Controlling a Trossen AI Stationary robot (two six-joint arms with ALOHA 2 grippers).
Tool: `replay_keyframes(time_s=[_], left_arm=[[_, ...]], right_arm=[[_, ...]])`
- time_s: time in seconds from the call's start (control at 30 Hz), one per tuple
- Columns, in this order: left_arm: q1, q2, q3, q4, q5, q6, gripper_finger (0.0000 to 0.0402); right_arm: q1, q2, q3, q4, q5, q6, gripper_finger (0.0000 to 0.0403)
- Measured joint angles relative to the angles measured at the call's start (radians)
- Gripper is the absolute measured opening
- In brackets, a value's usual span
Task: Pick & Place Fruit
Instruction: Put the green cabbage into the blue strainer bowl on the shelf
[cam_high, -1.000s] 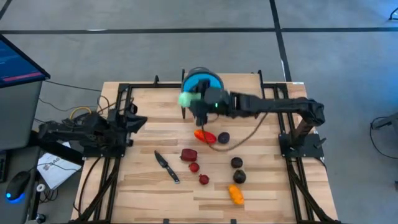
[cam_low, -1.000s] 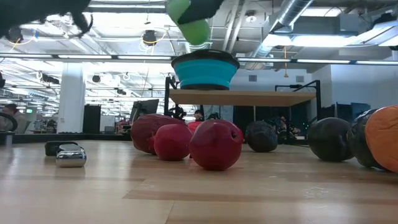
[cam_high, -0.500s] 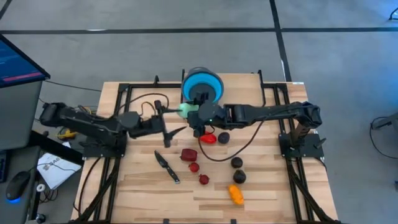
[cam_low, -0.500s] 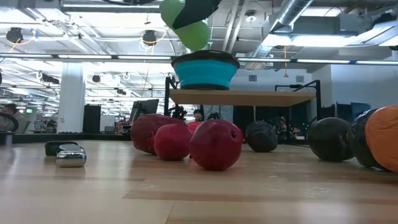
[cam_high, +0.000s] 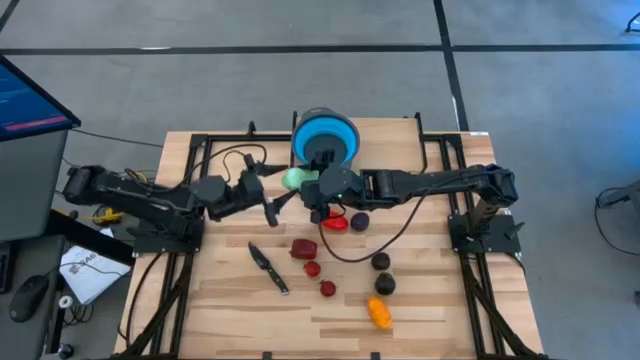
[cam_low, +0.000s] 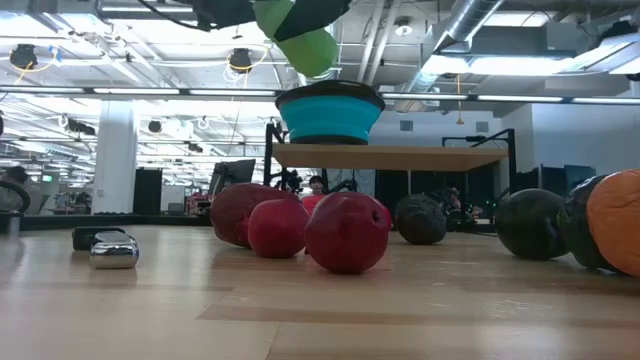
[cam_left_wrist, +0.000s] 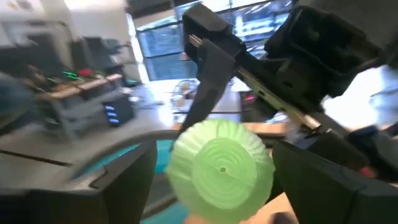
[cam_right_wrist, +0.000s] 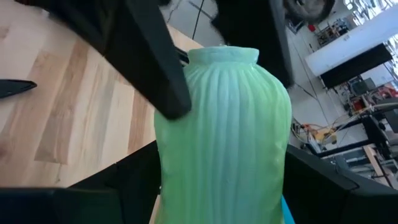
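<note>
Handover of pale green fruit above the surface
Left hand has swung in from its rest, fingers spread around the fruit; right hand clamped on it beside the blue bowl. Transfer looks imminent.

In the low view, both end effectors are running off the top edge, showing only dark fragments around the pale green fruit. The orange fruit is being cut by the right edge. The left wrist view's background is blurring.
</note>
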Motion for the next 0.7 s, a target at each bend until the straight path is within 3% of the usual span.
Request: replay_keyframes(time_s=[0.1, 0.23, 0.7], left_arm=[[0.042, 0.0, 0.0, 0.001, 0.108, -0.126, 0.0283], [0.077, 0.0, 0.0, 0.001, 0.177, -0.177, 0.0254], [0.08, -0.002, 0.0, -0.004, 0.21, -0.186, 0.0186]], right_arm=[[0.008, 0.0, 0.0, -0.004, 0.0, -0.003, 0.028], [0.007, 0.0, 0.0, -0.008, 0.0, 0.0, 0.028], [0.014, -0.006, -0.002, -0.05, -0.002, 0.105, 0.0281]])
